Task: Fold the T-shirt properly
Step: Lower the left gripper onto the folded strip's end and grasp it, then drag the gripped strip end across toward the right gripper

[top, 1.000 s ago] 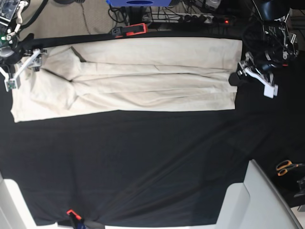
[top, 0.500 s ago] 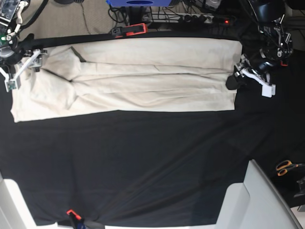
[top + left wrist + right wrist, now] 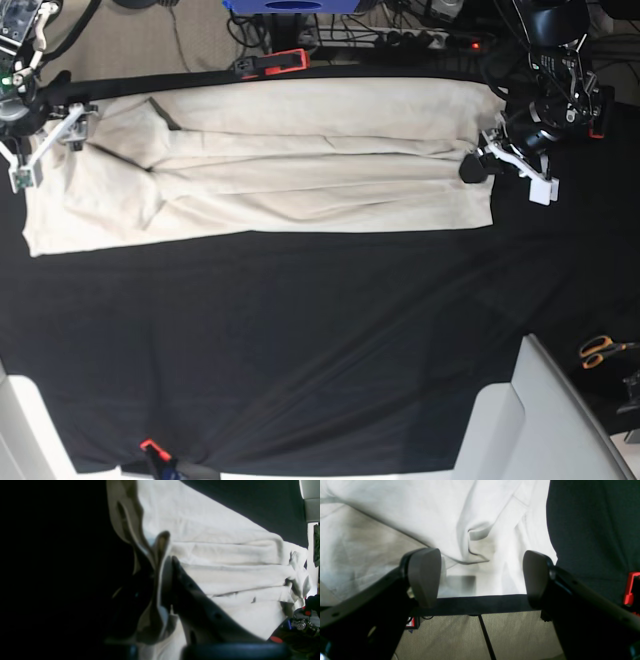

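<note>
- The T-shirt [image 3: 270, 160] lies as a long cream band along the far edge of the surface [image 3: 300, 340], which is draped in black cloth, its sides already turned in lengthwise.
- The left hand [image 3: 478, 163] has its jaws pinched together on the shirt's hem end, close to the far right corner of the surface. From its wrist camera, a bunched ridge of fabric [image 3: 157, 562] stands up between the fingers.
- The right hand [image 3: 45, 145] hovers wide and holds nothing, over the collar-and-sleeve end near the far left corner; cloth shows between its spread pads [image 3: 425, 575] but is not gripped.
- Risk, as I read it: the left pinch looks to sit on a crumpled gather and not on a flat edge, so a lift may take only some layers and let the lengthwise folds slide apart.
- With only one end held, dragging could skew the band, or rumple the loose sleeve area.
- The hem end sits near the surface's edge; a snag there seems possible.
</note>
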`<state>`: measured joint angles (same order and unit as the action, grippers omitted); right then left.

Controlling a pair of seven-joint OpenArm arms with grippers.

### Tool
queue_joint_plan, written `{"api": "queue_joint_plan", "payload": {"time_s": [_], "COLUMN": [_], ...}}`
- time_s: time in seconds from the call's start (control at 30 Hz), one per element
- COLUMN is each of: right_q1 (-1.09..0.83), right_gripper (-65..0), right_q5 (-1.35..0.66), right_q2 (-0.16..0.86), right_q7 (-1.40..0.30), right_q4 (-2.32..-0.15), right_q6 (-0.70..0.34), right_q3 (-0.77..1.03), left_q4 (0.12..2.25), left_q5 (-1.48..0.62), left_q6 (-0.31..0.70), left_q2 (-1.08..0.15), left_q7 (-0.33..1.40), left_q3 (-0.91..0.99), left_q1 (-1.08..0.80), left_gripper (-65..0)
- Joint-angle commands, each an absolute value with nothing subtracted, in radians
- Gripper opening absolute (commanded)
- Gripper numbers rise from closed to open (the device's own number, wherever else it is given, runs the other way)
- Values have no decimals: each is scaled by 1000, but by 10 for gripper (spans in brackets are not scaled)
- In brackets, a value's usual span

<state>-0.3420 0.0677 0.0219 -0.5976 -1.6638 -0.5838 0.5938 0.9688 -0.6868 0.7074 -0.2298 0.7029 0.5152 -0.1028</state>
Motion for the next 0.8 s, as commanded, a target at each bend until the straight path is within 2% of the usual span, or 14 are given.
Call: {"api": "queue_joint_plan", "payload": {"time_s": [0.0,0.2,0.6,0.77], "right_q1": [-340,-340,-335,-335], "right_gripper": [-167,-167,-167,-167], "right_q5": [59,59,58,58], "right_q2": [35,35,33,33], "right_q7": [-581,-581,-581,-581], "right_q4": [-1678,-1678,-1676,-1676], "right_q6": [-579,-579,-579,-581], "right_q3": [596,596,596,596], "left_q4": [977,1023,1468,1569], "left_q5": [-653,-651,-651,-651], "left_q6": [698,698,698,553], "left_q2": [-236,-239,-196,-191], "left_q7": [743,743,751,746], "left_q3": [512,507,498,372], "left_q1": [-107,-113,-229,-254], "left_gripper": [-650,-650,-650,-650]}}
